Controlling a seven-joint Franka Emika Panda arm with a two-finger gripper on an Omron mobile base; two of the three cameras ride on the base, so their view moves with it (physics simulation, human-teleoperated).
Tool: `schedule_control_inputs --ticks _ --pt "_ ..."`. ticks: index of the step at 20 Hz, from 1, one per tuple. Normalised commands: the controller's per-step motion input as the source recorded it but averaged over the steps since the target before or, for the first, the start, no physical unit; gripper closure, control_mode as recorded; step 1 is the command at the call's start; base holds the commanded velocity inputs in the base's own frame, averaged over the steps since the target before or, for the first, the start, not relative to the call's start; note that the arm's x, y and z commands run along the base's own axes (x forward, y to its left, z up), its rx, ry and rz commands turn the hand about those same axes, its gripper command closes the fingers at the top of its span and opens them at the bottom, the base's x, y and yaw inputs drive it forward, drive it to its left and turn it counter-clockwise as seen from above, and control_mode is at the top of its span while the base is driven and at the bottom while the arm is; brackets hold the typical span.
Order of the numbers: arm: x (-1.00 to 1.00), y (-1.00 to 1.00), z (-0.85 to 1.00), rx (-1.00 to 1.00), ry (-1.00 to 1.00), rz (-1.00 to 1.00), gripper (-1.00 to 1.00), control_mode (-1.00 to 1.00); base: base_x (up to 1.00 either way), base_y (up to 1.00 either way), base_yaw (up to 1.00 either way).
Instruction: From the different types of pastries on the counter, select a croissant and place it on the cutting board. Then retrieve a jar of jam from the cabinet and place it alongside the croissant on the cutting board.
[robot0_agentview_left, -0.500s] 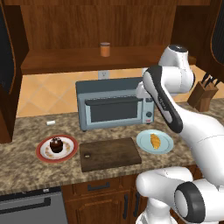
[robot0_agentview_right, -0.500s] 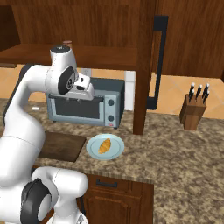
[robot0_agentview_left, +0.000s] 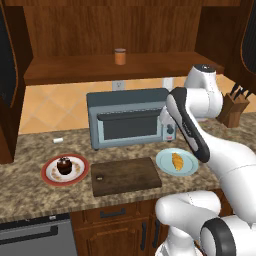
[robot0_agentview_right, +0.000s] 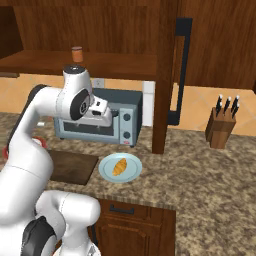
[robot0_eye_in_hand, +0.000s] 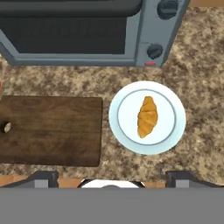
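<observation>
Hand view: croissant on plate, unmoved; arm apparently shifted slightly; pincer open and empty.

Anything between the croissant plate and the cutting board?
Nothing: in the hand view just a narrow strip of bare counter separates the croissant on its plate from the cutting board.

Golden-yellow croissant, pale-blue plate
</observation>
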Motion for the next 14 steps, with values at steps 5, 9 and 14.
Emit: schedule_control_inputs --ticks 5,9,14 --pt "0.00 -0.63 -0.67 0.00 -0.04 0.00 -1.00 -1.00 0.00 0.00 0.00" --pt "0.10 -0.33 -0.60 0.00 -0.07 0.00 -1.00 -1.00 0.00 0.00 0.00" --pt "0.45 -0.15 -0.54 0.00 -0.05 0.01 -1.00 -1.00 0.00 0.00 0.00"
